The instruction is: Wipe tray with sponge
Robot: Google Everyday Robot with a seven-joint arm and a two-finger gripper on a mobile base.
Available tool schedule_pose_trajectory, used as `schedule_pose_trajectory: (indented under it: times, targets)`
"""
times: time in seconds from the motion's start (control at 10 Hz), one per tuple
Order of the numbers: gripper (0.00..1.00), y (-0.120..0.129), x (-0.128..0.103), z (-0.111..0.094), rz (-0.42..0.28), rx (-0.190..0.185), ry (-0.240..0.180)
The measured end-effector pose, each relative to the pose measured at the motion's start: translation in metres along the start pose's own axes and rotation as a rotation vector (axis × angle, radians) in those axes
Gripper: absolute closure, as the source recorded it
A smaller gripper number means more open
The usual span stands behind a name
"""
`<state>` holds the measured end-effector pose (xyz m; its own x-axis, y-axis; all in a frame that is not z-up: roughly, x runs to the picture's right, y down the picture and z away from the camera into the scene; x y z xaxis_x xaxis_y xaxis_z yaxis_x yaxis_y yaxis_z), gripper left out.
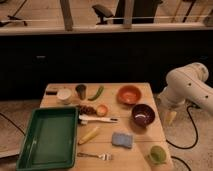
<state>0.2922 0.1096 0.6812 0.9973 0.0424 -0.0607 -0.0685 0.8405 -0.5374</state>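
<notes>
Gripper [170, 117]: on the white arm [190, 87], hangs pointing down just off the right edge of the table [131, 160]; how wide it stands cannot be told. Dark-red bowl [143, 114]: near, at its 9 o'clock. Orange bowl [129, 94]: 10 o'clock. Sponge [122, 140]: 8 o'clock, flat on the table. Tray [49, 137]: farthest, 9 o'clock, left end, well apart from the sponge.

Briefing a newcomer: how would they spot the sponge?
On the table, find the green tray at left. The sponge lies right of it, past the yellow corn, well left of the gripper beside the table. It alone is a flat blue-grey pad.
</notes>
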Motion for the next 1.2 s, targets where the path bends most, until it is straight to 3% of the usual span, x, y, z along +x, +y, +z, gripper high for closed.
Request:
schedule_pose_trajectory:
  times: [0.9, 1.2]
  targets:
    - [0.2, 0.001, 0.0, 0.001, -0.003, -0.002, 0.002]
    - [0.2, 0.021, -0.015, 0.009, -0.04, -0.015, 0.023]
